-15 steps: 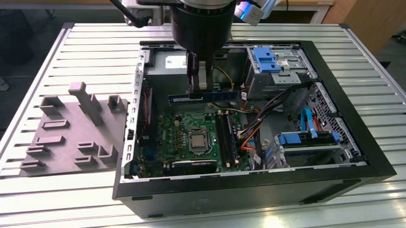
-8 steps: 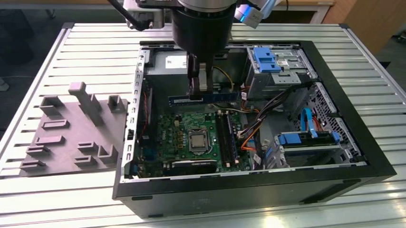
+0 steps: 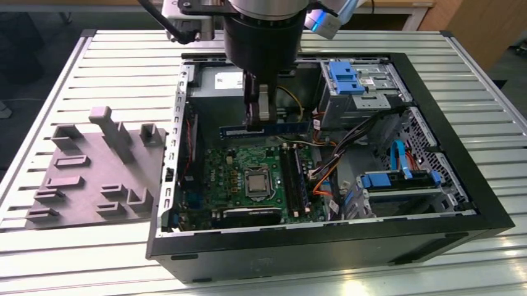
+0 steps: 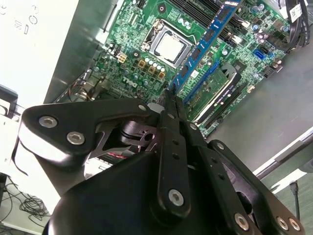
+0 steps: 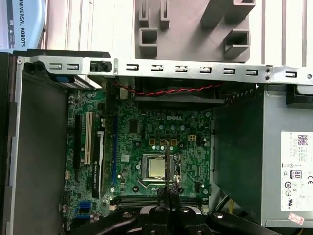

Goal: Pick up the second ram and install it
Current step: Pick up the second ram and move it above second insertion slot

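My gripper (image 3: pixel 263 123) hangs inside the open computer case, above the back part of the green motherboard (image 3: pixel 224 165). Its fingers are shut on the second ram (image 3: pixel 288 128), a long narrow blue-green board with dark chips, held level on its edge. In the second wrist view the ram (image 4: pixel 205 40) runs out from the closed fingertips (image 4: pixel 172 100) over the board. The first wrist view shows the ram (image 5: pixel 167 159) edge-on as a thin line above the processor socket (image 5: pixel 157 169). The long black memory slots (image 3: pixel 290 176) lie below, at the board's side toward the exterior view's right. One slot holds another green board (image 4: pixel 211 92).
The black case rim (image 3: pixel 329 237) surrounds the work area. A power supply (image 3: pixel 216 80) sits at the back, and drive cages with blue clips (image 3: pixel 346 77) and loose cables (image 3: pixel 329 166) are on the exterior view's right. A grey fixture block (image 3: pixel 91 179) lies outside on the slatted table.
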Tool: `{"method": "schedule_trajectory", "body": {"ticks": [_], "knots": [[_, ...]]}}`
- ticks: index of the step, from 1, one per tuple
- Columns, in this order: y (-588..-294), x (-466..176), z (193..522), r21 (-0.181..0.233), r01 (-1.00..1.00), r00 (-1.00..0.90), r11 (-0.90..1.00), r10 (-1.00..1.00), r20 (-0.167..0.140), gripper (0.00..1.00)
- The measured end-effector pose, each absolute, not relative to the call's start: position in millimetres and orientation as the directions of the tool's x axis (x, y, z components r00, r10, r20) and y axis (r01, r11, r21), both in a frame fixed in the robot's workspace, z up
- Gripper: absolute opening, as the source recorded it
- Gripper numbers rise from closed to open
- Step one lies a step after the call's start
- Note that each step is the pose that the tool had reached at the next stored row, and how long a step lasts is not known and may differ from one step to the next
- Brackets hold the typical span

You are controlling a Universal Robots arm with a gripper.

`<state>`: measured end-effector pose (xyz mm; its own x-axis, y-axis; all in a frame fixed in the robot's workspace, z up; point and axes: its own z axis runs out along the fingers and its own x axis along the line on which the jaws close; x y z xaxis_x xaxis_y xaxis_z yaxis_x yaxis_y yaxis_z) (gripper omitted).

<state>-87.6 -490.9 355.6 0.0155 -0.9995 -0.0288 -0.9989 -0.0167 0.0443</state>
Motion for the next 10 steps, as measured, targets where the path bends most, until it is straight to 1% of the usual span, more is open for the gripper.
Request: {"method": "schedule_trajectory", "body": {"ticks": [10], "knots": [[-490.9,-86.5,351.9,0.044,-0.999,0.015,-0.017,-0.999,-0.029,0.12]]}}
